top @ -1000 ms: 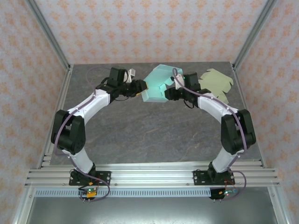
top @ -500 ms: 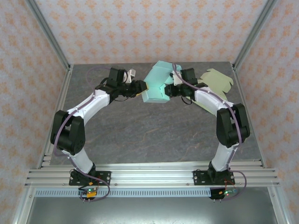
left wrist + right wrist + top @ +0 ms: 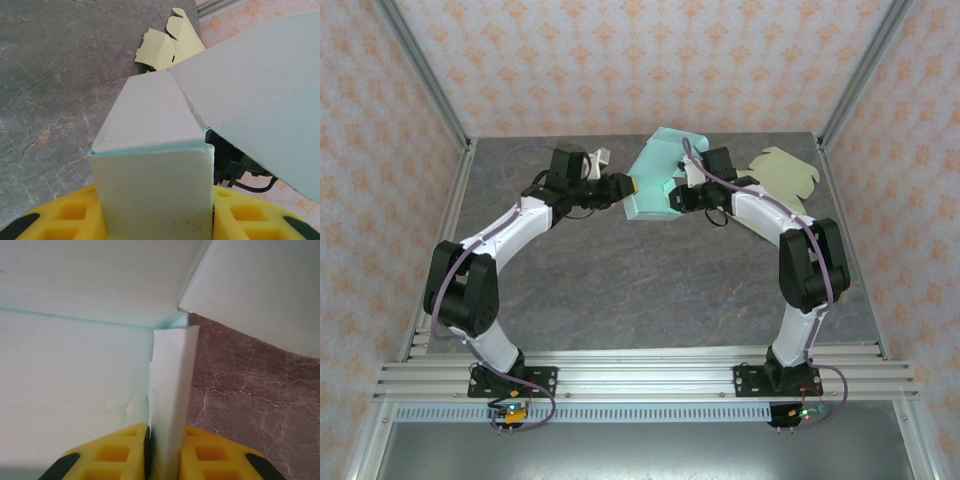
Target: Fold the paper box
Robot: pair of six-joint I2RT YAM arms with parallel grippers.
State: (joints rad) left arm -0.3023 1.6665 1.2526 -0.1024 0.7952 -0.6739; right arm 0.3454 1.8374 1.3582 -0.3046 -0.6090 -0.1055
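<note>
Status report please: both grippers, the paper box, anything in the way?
Left gripper clamped on paper box end. Right gripper pinching one flap. Box partly folded, held between both. Yellow flat blank lies aside, not blocking.

- The top external camera sits high above and behind the arm bases (image 3: 510, 380). It looks down and forward from well back over the whole grey stone-patterned table (image 3: 650, 290).
- The left wrist camera looks out along its yellow fingers (image 3: 55, 212), very near the pale teal paper box (image 3: 155, 195). It faces across the table towards a flat pale yellow card cut-out (image 3: 170, 47).
- The right wrist camera looks along its own fingers, pressed close against the same box.
- All three views share the box and the table.
</note>
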